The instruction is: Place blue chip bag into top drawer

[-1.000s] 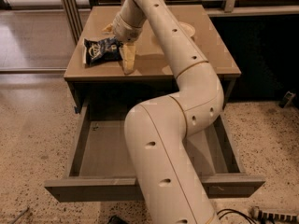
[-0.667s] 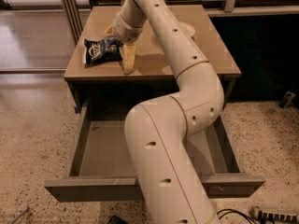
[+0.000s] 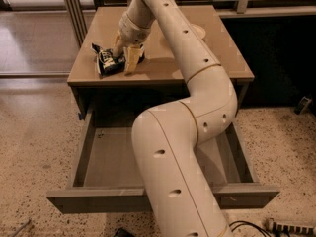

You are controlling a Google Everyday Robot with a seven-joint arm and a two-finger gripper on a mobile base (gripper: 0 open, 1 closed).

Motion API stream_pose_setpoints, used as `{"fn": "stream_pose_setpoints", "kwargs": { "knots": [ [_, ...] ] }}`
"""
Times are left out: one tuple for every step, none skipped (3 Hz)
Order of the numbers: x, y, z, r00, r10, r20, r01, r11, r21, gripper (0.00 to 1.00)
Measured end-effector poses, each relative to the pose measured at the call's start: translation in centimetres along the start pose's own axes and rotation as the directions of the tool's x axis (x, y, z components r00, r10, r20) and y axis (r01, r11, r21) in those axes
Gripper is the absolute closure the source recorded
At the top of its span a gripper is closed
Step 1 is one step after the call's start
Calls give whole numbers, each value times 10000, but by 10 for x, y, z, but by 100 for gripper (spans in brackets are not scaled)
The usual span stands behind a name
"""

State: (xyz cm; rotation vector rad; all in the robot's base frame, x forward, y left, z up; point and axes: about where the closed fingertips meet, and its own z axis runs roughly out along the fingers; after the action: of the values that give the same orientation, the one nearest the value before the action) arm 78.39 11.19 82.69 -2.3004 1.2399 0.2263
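The blue chip bag (image 3: 109, 61) lies crinkled on the tan cabinet top (image 3: 163, 65), near its front left edge. My gripper (image 3: 125, 52) is down on the bag, closing, with one tan finger (image 3: 132, 61) in front of it and the other finger (image 3: 118, 41) behind it, so the bag's right part sits between them. The bag rests on the cabinet top. The top drawer (image 3: 98, 201) is pulled fully out below the cabinet. Its inside (image 3: 113, 157) shows nothing in it, and my arm hides its middle and right.
My arm (image 3: 182, 147) rises from the bottom centre and crosses the drawer and the cabinet top. A white bowl (image 3: 199, 31) sits at the back right of the top, partly behind the arm. Cables and a power strip (image 3: 291, 226) lie on the speckled floor at bottom right.
My gripper has shifted a little left and down over the bag, so its fingers now straddle the bag's right part. The bag has shifted a little right and toward the front, and the drawer has not moved.
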Motion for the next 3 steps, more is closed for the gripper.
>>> {"fn": "stream_pose_setpoints", "kwargs": {
  "knots": [
    [0, 0, 0, 10000, 0, 0, 0, 10000, 0, 96],
    [-2, -1, -3, 10000, 0, 0, 0, 10000, 1, 100],
    [-6, 0, -9, 10000, -3, -2, 3, 10000, 6, 100]
  ]
}}
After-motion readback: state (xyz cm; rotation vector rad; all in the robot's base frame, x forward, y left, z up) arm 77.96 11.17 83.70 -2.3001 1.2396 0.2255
